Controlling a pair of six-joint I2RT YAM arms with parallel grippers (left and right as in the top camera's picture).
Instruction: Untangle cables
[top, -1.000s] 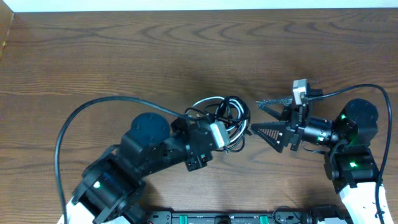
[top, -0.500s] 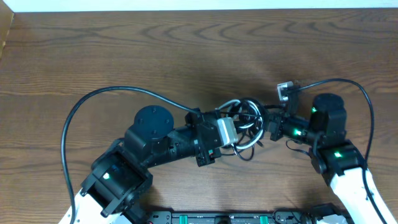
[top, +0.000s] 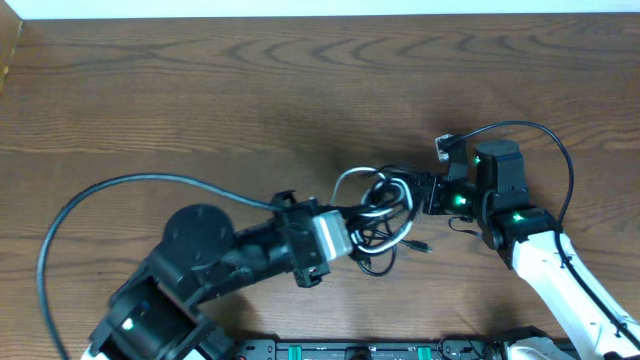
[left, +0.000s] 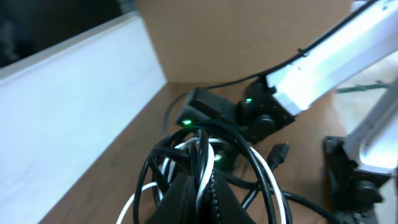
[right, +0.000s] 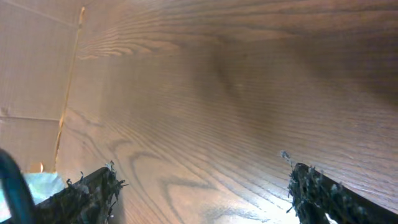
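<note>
Pinching the cables (top: 380, 208) at frame centre with the left gripper (left: 200, 186), pressed together on a white and a black strand. Since a second ago, raised that arm a little, with the bundle carried up. Turned and lowered the right gripper (top: 418, 192) just beside the bundle's right side; spread wide, nothing between. Thin glossy cords in overlapping round loops, small plug (top: 424, 246) at lower right. Serrated black fingers (right: 87, 190). Matte wood-grain table (top: 200, 90).
</note>
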